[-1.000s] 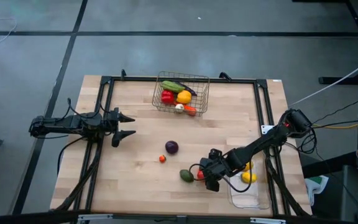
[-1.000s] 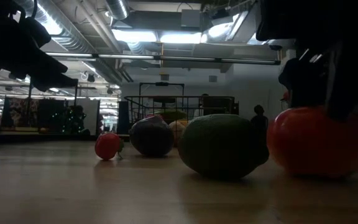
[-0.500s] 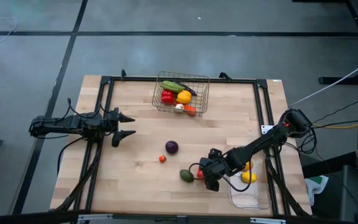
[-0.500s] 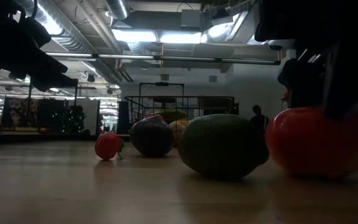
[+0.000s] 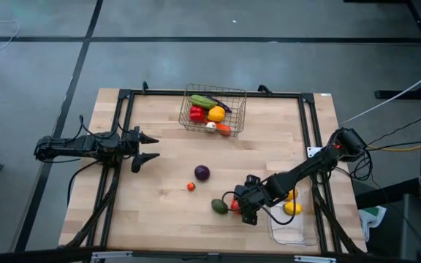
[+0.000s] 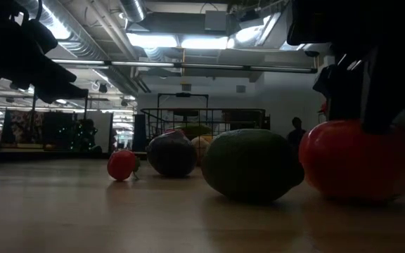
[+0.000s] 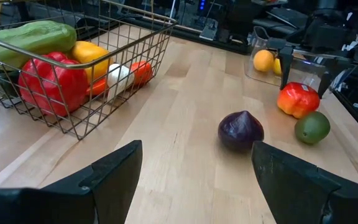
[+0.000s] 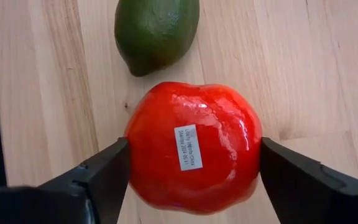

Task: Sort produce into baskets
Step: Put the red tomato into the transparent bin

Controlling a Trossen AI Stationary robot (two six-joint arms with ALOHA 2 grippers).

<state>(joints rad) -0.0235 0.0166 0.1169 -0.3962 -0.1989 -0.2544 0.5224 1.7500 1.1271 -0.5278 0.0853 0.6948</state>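
Unmoved, right end effector (image 8: pixel 194 168) clasps glossy red tomato (image 8: pixel 193 148).

— How many containers?
— Two: one wire basket (image 5: pixel 244 109) at the table's (image 5: pixel 159 219) far edge, and one clear tray (image 5: pixel 298 235) at its near right corner.
— And loose produce on the wood?
— Four: one purple piece (image 5: pixel 202 172), one small orange-red piece (image 5: pixel 191 186), one green fruit (image 5: pixel 218 206) and one red fruit (image 5: pixel 234 205).
— Inside the wire basket?
— I count six for certain: one long green (image 5: pixel 202 101), one red (image 5: pixel 196 114), one yellow-orange (image 5: pixel 215 114), one white (image 5: pixel 210 126), one orange-red (image 5: pixel 224 130) and one dark purple.
— The tray?
— Two yellow pieces (image 5: pixel 292 208).
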